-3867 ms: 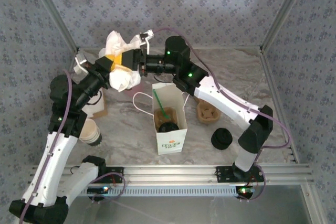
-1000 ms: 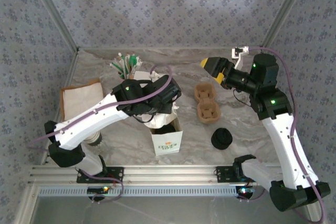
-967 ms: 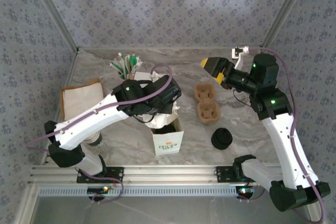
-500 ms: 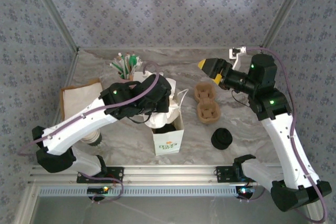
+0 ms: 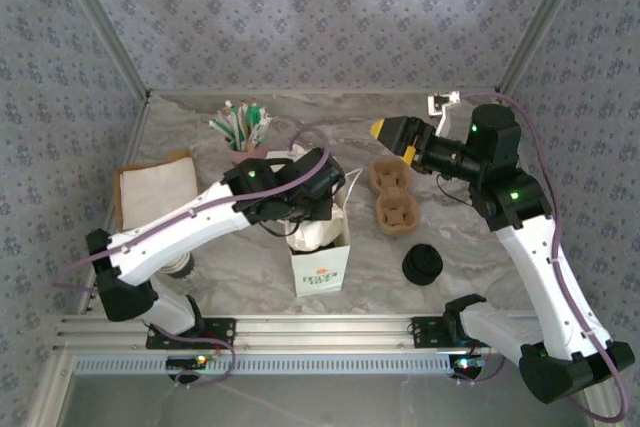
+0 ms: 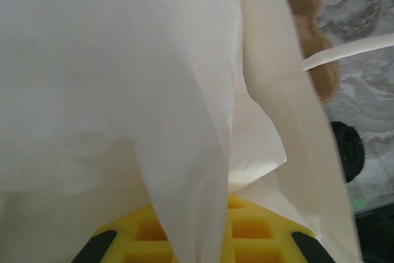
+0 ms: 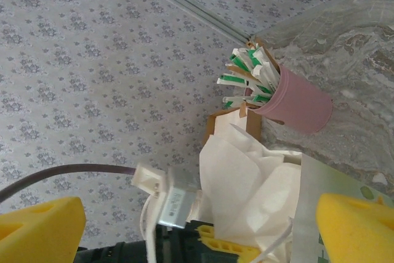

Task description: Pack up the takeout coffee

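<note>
Two risks noted. Left gripper [image 6: 203, 241], jaws pinched together on white paper [image 5: 313, 235], sits in the mouth of the white bag [image 5: 322, 269] at mid-surface; takeout coffee is hidden, I judge beneath that paper. Push too hard and the cup could tip or the bag topple. Right gripper [image 5: 395, 140], jaws wide apart and empty, hovers to the far right, bracing nothing.

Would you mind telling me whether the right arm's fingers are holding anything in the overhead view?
No, the right fingers stand wide apart with nothing between them, above the marble table.
</note>
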